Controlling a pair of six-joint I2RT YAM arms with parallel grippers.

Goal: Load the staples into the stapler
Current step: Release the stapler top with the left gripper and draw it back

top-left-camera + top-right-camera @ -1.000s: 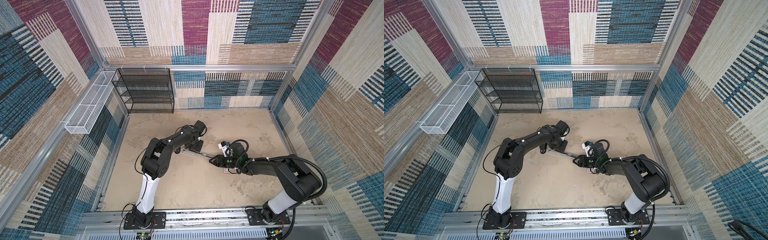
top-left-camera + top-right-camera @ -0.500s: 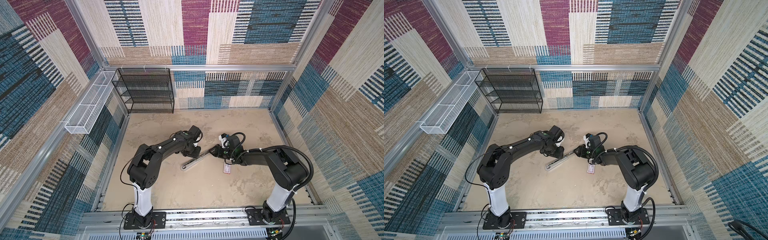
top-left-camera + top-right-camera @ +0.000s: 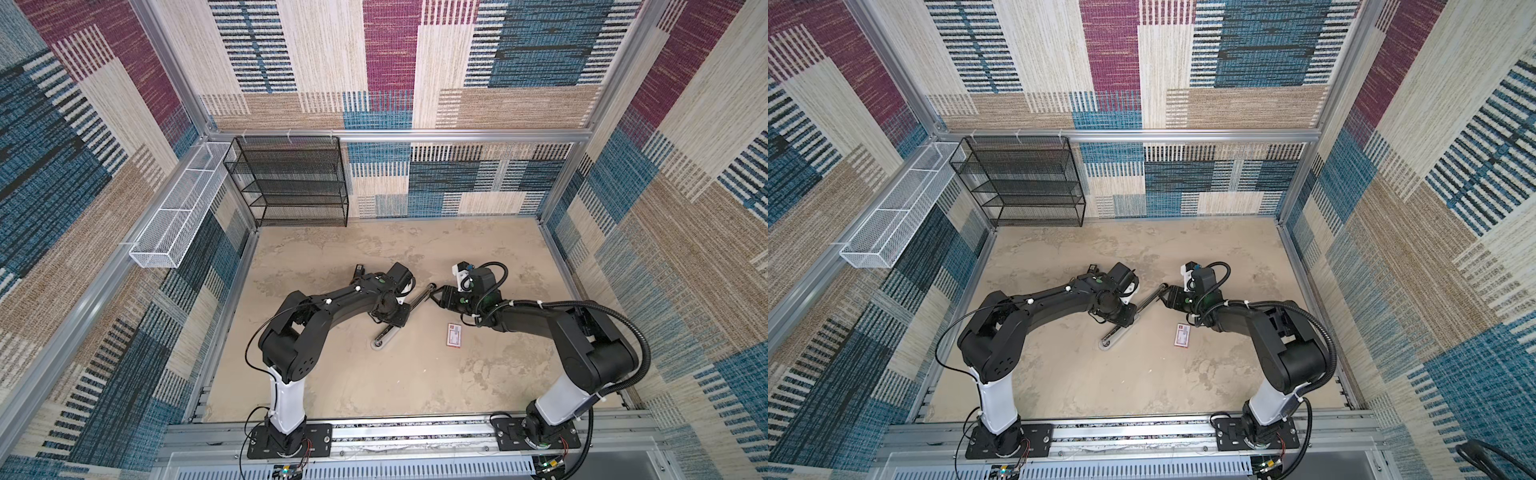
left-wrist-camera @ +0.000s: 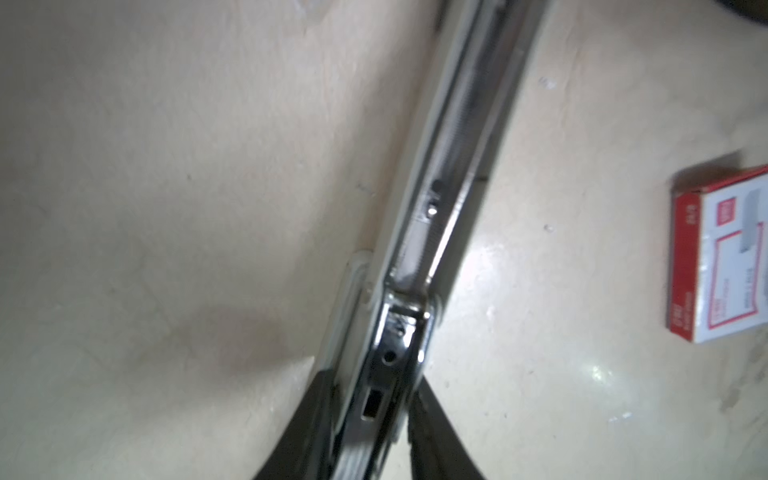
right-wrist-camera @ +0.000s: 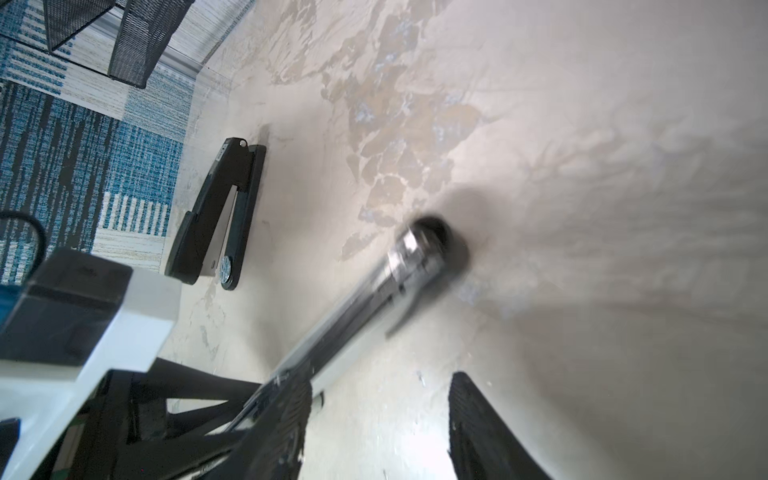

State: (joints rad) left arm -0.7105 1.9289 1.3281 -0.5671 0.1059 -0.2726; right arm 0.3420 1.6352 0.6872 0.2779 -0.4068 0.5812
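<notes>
where woven patchwork walls point(image 3: 395, 62) box in the mottled beige counter point(image 3: 374, 386), the long silver metal stapler point(image 3: 390, 330) lies opened out, slanting near-left to far-right; left hand point(image 4: 372, 399) pinches its middle, right hand point(image 5: 378, 382) spread at its far end; the small white-and-red cardboard staples box point(image 3: 454, 335) lies just right, lengthwise near-to-far.

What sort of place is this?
Probably a robot test booth: a left arm and a right arm bolted to a front rail, patterned fabric walls on a metal frame, and a stapler on the table.
</notes>
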